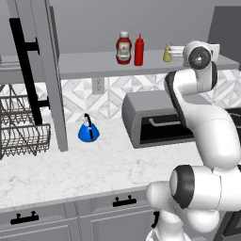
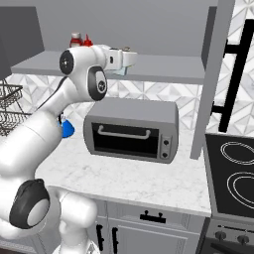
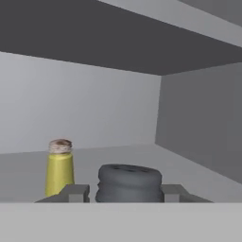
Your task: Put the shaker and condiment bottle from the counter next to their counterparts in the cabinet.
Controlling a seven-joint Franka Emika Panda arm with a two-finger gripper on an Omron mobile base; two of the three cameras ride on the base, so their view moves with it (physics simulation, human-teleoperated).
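In the hand view my gripper (image 3: 128,192) is shut on the shaker (image 3: 129,182), whose ribbed grey cap sits between the two fingertips (image 3: 75,193). It is inside the cabinet, just above the shelf (image 3: 189,170). The yellow shaker (image 3: 59,166) stands close on its left. From the left base view the gripper (image 1: 175,50) reaches over the shelf (image 1: 94,63) beside the yellow shaker (image 1: 167,53). The slim red condiment bottle (image 1: 139,50) stands on the shelf against the ketchup bottle (image 1: 124,47). In the right base view the pale shaker (image 2: 120,72) shows under the hand.
A grey toaster oven (image 1: 155,120) sits on the marbled counter (image 1: 94,169) under the shelf. A blue flask (image 1: 88,131) stands near the open cabinet door (image 1: 49,75) with its black handle. A wire dish rack (image 1: 19,127) is at the left, a stovetop (image 2: 233,173) at the right.
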